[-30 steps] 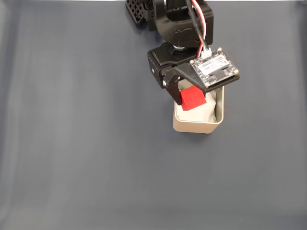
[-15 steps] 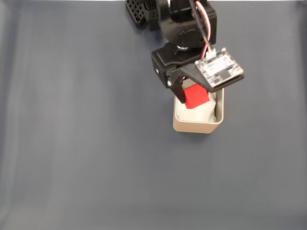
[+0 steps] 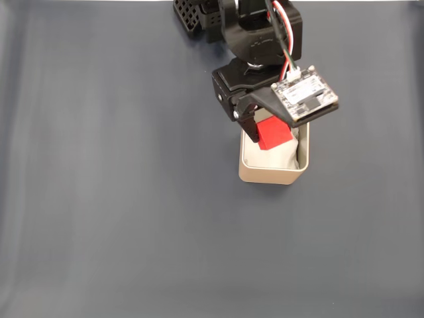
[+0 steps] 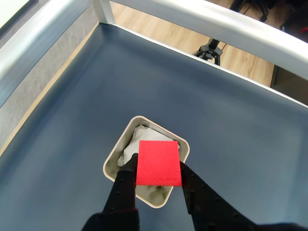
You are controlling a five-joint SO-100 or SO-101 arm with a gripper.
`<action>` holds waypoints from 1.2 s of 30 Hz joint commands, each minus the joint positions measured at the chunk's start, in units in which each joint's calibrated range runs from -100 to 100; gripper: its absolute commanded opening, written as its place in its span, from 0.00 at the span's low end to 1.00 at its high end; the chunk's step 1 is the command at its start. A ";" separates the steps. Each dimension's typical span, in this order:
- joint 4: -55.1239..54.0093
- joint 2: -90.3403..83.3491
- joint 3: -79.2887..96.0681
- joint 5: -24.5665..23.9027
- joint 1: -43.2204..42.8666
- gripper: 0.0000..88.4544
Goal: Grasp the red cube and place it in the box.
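The red cube [image 3: 274,133] [image 4: 158,162] hangs above the beige box [image 3: 272,173] [image 4: 112,161], held between my black fingers. My gripper [image 3: 268,136] [image 4: 156,166] is shut on the cube, one finger on each side in the wrist view. The box sits on the dark blue-grey mat, lined with crumpled white paper [image 3: 291,154] [image 4: 135,141]. In the fixed view the wrist camera board [image 3: 303,94] covers part of the cube and the box's far wall.
The arm's black base [image 3: 199,16] stands at the mat's top edge in the fixed view. In the wrist view a silver metal rail [image 4: 202,19] borders the mat, with wooden floor and a tripod [image 4: 210,48] beyond. Open mat lies left and below the box.
The gripper with the cube has shifted slightly right and toward the arm's base over the box; the cube stays gripped.
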 commanded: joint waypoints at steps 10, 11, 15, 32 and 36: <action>-2.68 -2.38 -0.98 -6.30 -0.95 0.35; -2.68 -2.38 -0.89 -6.45 -0.88 0.38; -3.51 -2.38 -0.98 -7.33 -0.59 0.47; -4.16 -2.55 -0.80 -7.81 -0.38 0.52; -4.24 -2.81 -0.61 -7.81 -0.31 0.52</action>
